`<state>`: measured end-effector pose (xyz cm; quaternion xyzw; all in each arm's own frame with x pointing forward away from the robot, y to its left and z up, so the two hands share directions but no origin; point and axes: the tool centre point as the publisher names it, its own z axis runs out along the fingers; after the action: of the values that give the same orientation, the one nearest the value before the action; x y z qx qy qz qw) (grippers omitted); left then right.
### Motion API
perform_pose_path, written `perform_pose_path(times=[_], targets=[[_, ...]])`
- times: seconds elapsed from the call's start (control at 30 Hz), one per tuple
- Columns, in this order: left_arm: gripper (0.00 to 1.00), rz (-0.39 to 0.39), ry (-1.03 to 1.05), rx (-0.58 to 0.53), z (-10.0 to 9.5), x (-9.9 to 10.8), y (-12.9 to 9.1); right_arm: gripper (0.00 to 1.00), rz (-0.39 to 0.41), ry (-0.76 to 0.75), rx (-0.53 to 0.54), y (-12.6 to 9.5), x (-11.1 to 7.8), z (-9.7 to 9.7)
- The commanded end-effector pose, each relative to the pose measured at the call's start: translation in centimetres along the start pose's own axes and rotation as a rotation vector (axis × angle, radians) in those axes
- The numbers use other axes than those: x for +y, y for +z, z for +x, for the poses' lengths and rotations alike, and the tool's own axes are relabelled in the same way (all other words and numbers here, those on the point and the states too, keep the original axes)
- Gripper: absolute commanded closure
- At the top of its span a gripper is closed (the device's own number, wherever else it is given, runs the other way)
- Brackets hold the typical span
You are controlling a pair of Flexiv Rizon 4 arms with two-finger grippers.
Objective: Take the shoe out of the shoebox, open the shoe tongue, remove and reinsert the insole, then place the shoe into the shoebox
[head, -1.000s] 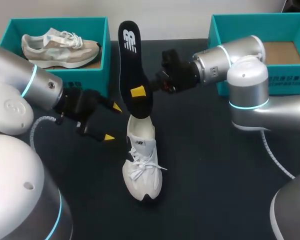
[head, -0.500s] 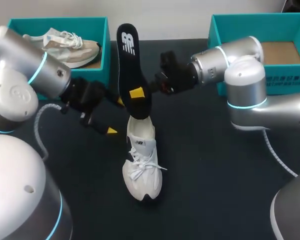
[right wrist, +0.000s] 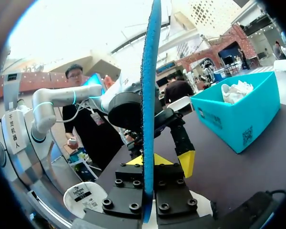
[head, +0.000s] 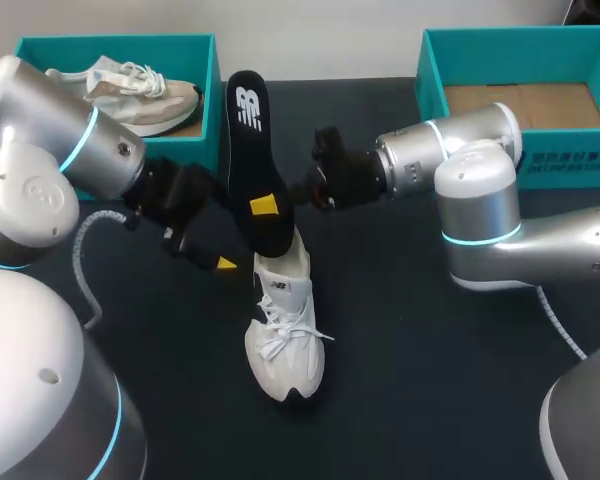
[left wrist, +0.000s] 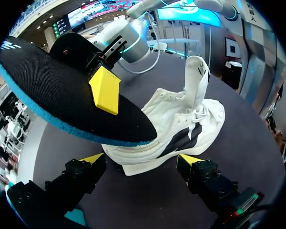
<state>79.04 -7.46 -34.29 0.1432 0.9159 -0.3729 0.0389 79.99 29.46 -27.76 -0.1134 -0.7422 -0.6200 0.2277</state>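
Shoe flat on the table, out of both boxes. Long axis runs near-far, toe toward the robot, heel away, tongue pulled up.

Insole stands tilted over the heel opening, its lower end at the collar. White logo on the upper end; not reading it.

Right gripper clamped on the insole's lower part. Left gripper wide open, holding nothing, just beside the shoe's heel.

Left box holds a second shoe. Right box has dark print on its front.
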Motion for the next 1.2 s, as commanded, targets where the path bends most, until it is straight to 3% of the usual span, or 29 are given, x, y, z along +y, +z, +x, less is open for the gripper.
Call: perform_pose_path(times=[0.03,0.57,0.73,1.2], targets=[[0.0,-0.003,0.0,0.001,0.1,0.0,0.1,1.0,0.0,0.018,-0.036,-0.7,-0.6,1.1],[0.0,-0.006,-0.01,-0.016,0.1,0.1,0.2,1.0,0.011,0.015,-0.062,-1.1,-0.6,1.3],[0.0,-0.006,-0.01,-0.016,0.1,0.1,0.2,1.0,-0.005,0.009,-0.119,-0.7,-0.4,0.5],[0.0,-0.006,-0.01,-0.016,0.1,0.1,0.2,1.0,-0.033,0.001,-0.162,-1.2,-2.4,-0.2]])
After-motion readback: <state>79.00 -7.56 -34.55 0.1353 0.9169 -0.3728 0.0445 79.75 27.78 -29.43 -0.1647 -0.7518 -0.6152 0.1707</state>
